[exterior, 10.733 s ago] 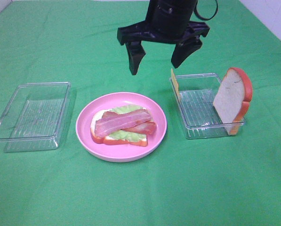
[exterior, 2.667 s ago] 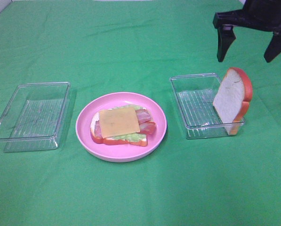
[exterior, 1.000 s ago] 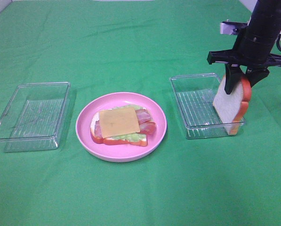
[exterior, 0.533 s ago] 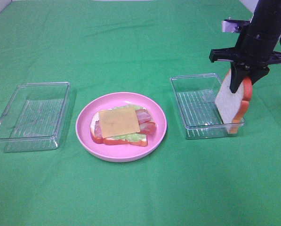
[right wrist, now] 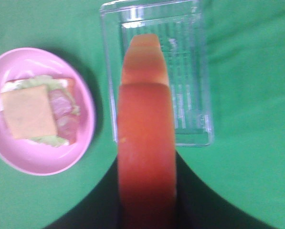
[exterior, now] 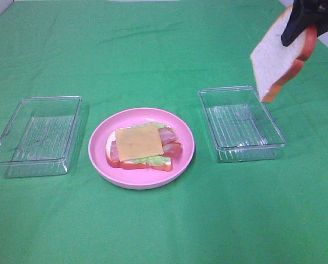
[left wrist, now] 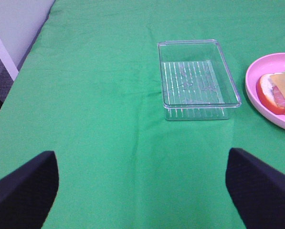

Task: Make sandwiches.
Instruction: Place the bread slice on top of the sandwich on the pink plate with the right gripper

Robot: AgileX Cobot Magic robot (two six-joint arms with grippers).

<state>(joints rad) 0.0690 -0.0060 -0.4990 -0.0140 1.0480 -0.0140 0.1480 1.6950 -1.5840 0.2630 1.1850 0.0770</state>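
On the pink plate (exterior: 188, 142) lies an open stack: a bread slice with lettuce, bacon strips and a yellow cheese slice (exterior: 139, 143) on top. A second white bread slice (exterior: 272, 58) with orange crust hangs tilted in the air above the right tray's far right corner, my right gripper (exterior: 299, 26) shut on its upper edge. The right wrist view shows that slice's crust (right wrist: 147, 143) edge-on between the dark fingers, with the plate (right wrist: 80, 143) and cheese (right wrist: 27, 112) below. My left gripper (left wrist: 142, 191) stands open over bare cloth and holds nothing.
A clear plastic tray (exterior: 246, 154) stands right of the plate with nothing in it. Another clear tray (exterior: 36, 166) stands to the plate's left, also seen in the left wrist view (left wrist: 197, 112). Green cloth covers the table.
The right gripper closed on the bread slice that leaned in the right tray and lifted it up and out. The tray now holds nothing. The left arm has not moved.
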